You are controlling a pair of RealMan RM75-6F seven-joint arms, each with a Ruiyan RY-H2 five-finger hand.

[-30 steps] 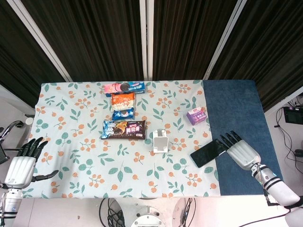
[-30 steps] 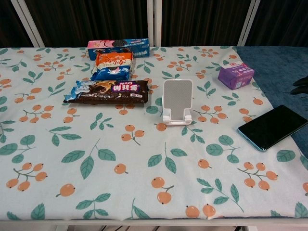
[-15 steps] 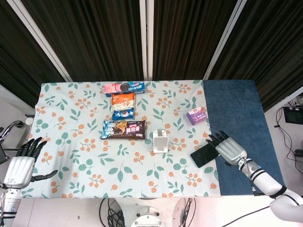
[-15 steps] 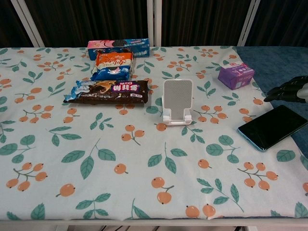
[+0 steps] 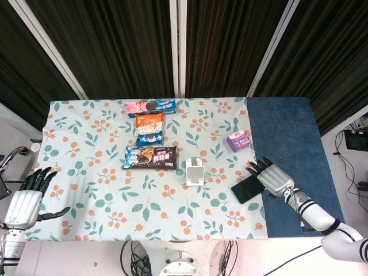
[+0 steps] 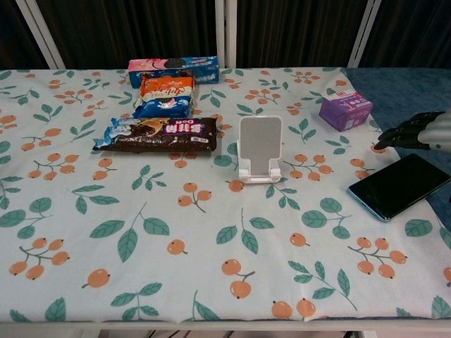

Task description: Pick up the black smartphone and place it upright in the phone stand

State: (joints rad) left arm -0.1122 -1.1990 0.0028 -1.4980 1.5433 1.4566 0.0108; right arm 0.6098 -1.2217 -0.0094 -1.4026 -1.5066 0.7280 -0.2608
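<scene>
The black smartphone [image 5: 247,188] [image 6: 399,185] lies flat, screen up, at the right edge of the floral cloth. A white phone stand [image 5: 195,171] [image 6: 259,148] stands upright near the table's middle, with nothing in it. My right hand [image 5: 270,176] [image 6: 420,132] hovers open just beyond the phone's far right end, fingers spread and pointing left, not touching it. Off the table's left front corner, my left hand [image 5: 27,198] stays open; the chest view does not show it.
A purple box [image 5: 238,140] [image 6: 344,110] sits behind the phone. Snack packs lie left of the stand: a dark cookie bag [image 5: 150,157] [image 6: 159,134], an orange-blue pack [image 5: 149,129] and a cookie box [image 5: 151,106] [image 6: 173,70]. Blue cloth [image 5: 287,144] covers the table's right part.
My right hand has moved left and slightly away from me, from beside the phone's right end to over its far right corner. The phone and left hand have not moved.
</scene>
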